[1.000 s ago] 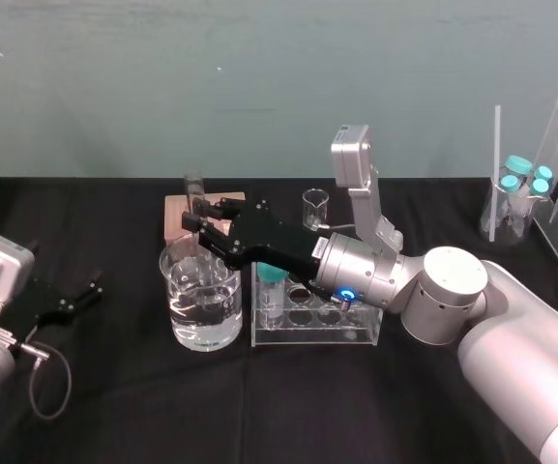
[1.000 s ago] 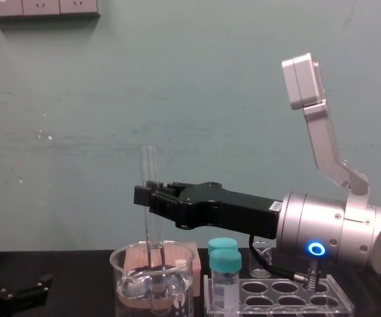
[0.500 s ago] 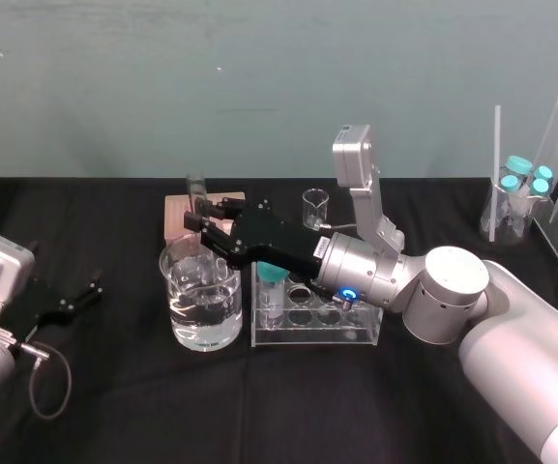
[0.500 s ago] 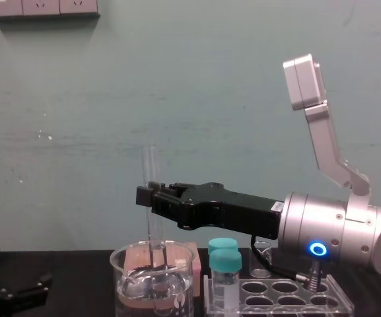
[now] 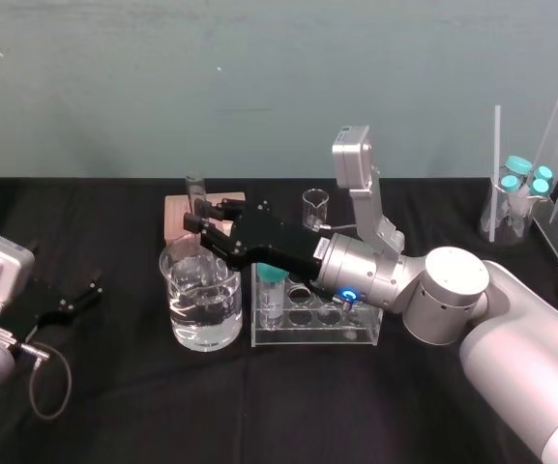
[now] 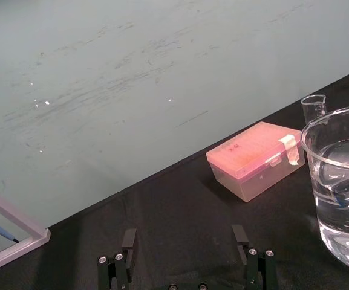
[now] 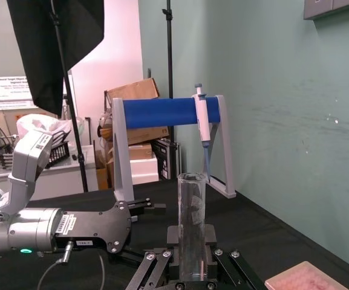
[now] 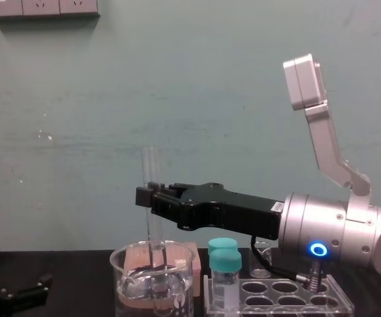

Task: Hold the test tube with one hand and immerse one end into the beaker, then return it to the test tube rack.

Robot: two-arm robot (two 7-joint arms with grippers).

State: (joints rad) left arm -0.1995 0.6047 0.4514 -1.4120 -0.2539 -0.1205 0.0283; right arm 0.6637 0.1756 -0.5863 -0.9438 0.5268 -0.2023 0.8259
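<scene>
the right gripper (image 8: 148, 196) is clamped on the test tube (image 8: 150, 165) straight above the beaker (image 8: 121, 290). the tube is upright, its lower end in the water. i'd say the dip is on. next comes a straight lift clear of the rim, then a free hole in the test tube rack (image 5: 312, 329), just right of the beaker. the left gripper (image 6: 186, 241) lies open, well left of the beaker.
</scene>
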